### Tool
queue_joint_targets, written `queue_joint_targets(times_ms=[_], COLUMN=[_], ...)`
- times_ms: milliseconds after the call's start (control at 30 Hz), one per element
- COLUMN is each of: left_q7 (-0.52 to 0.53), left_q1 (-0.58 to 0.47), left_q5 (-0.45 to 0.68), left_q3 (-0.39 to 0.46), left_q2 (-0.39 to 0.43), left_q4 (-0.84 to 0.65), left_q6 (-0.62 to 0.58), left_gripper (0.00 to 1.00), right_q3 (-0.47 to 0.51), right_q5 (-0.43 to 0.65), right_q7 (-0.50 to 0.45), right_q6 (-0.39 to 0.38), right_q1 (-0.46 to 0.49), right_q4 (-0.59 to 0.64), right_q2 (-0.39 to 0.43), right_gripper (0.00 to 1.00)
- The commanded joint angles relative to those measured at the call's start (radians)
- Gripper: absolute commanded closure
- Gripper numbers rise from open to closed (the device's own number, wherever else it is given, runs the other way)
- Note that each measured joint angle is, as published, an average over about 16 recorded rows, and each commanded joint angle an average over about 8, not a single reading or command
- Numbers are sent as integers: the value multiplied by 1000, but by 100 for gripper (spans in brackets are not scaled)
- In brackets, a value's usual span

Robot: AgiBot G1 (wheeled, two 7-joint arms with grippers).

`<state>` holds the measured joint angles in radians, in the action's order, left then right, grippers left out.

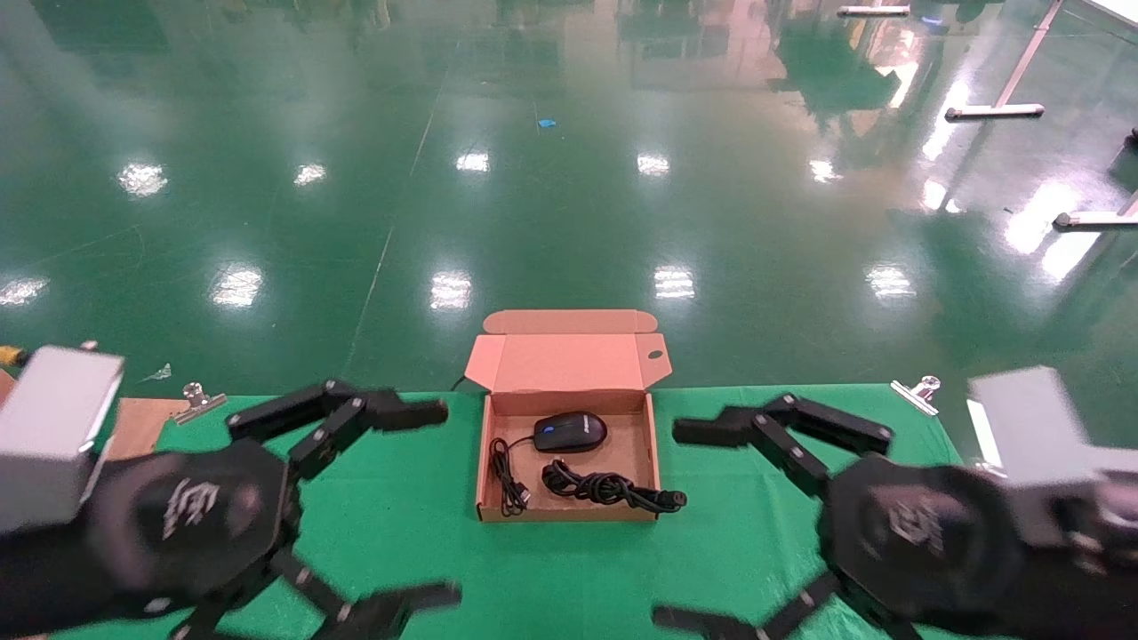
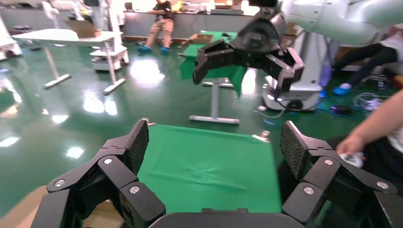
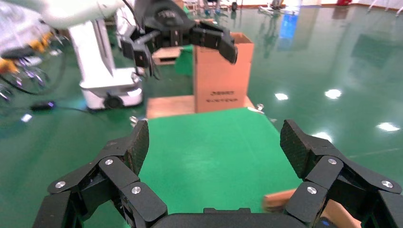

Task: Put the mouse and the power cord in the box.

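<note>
Black oval mouse (image 1: pixel 570 432), bluish spot

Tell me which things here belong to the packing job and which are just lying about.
Job:
box, open
mouse, in the box
power cord, in the box, plug over the side wall
left gripper and right gripper, both open, empty

Lying about:
carton
clips on the table edge

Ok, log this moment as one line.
small black mouse in brown cardboard box | bundled black power cord plug overhanging edge | left gripper open | right gripper open
</note>
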<state>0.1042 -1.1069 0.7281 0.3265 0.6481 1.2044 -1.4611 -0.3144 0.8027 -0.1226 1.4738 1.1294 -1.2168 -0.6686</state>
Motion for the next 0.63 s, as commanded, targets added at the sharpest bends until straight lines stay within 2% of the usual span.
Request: queue_joint_targets(times_ms=[33,300,633], left_q7=[38,105,93], left_q1=[15,46,40], left_q5=[1,3,3], left_q3=[-21,-67,-57], left_q2=[-17,-52,-45], left_q4=[36,112,96], left_q6=[-15,-50,-43], left_gripper=[0,0,0], right_q3=[16,49,42], right_q5=[-32,-102,-88], right_q7=[-29,-80,-71], right_q6=[10,30,26], right_q1=[-24,-78,-67], right_q4=[-30,-95,-81], right_q2=[26,80,69], right_gripper=[0,0,0])
